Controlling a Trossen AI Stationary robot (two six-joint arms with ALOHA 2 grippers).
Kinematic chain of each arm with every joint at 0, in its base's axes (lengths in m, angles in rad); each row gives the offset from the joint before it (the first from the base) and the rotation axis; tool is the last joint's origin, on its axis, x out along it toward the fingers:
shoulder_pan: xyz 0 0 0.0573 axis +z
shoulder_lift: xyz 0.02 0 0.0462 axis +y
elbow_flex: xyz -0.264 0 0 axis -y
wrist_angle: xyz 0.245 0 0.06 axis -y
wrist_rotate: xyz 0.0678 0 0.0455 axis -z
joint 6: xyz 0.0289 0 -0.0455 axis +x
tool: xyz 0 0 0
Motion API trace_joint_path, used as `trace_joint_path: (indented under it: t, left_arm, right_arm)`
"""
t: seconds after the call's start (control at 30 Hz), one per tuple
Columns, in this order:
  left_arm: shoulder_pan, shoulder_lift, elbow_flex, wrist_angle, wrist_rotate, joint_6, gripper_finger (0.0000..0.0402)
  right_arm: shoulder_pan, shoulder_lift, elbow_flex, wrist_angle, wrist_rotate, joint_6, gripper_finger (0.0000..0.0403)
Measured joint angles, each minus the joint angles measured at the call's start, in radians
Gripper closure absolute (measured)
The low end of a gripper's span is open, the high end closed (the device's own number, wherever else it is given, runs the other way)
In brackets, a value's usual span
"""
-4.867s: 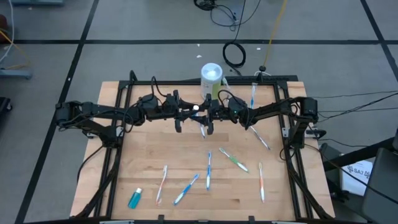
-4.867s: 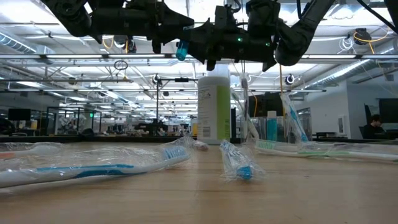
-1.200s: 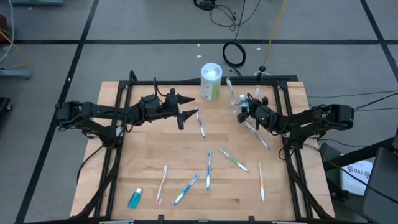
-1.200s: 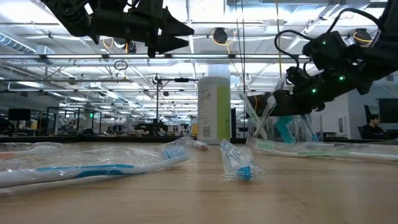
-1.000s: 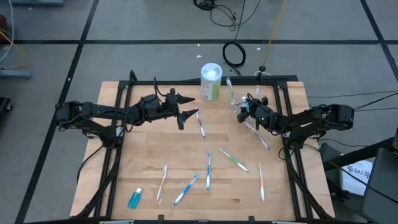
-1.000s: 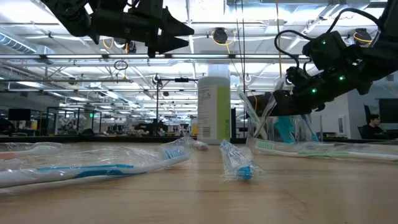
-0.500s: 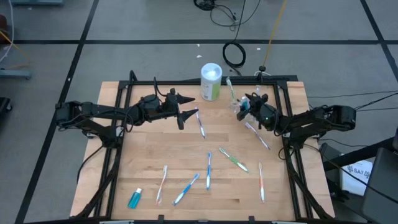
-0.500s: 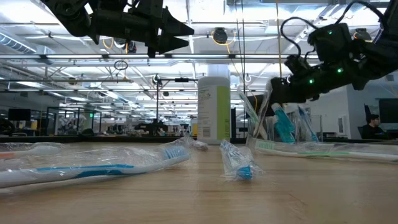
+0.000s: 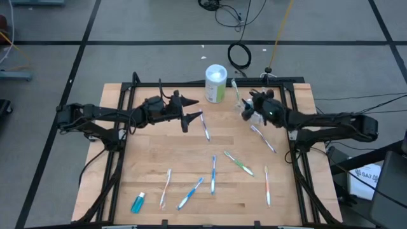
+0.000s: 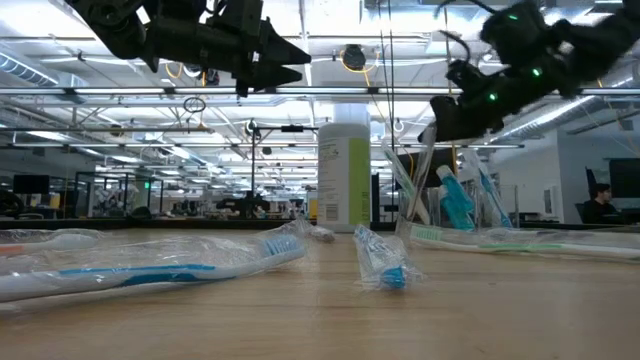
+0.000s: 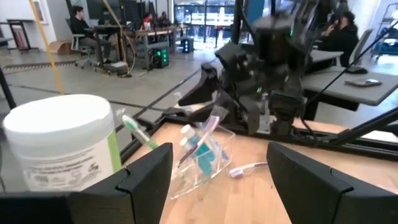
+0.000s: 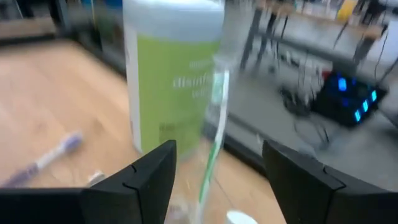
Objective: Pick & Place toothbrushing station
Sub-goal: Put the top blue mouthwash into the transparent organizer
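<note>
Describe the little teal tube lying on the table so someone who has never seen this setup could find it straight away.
Start at the wooden table and go to its near left corner, away from both arms. The teal tube lies there beside a pink toothbrush. It is the only short, stubby, white-capped item among long slim brushes.

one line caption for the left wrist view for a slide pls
Left pincer open, facing a clear plastic cup of toothbrushes beside a white green-labelled canister, right pincer above the cup.
</note>
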Motion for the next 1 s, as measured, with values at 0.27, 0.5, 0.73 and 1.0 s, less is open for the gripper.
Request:
trace_joint_path:
  t: [0.27,0.5,0.73,1.0]
  left_arm:
    - [0.041,-0.025,0.000,-0.031,0.000,0.000,0.0133]
    - [0.051,-0.053,0.000,-0.063,0.001,-0.003,0.0133]
    - [0.051,-0.053,0.000,-0.063,0.003,0.006,0.0133]
    - [0.051,-0.053,0.000,-0.064,0.003,0.005,0.0133]
  right_arm:
    - [-0.084,0.048,0.277,-0.585,-0.019,0.158,0.0176]
    - [-0.149,0.104,0.272,-0.598,-0.156,0.201,0.0191]
    - [-0.198,0.151,0.272,-0.598,-0.216,0.195,0.0197]
    - [-0.211,0.156,0.271,-0.601,-0.234,0.219,0.0198]
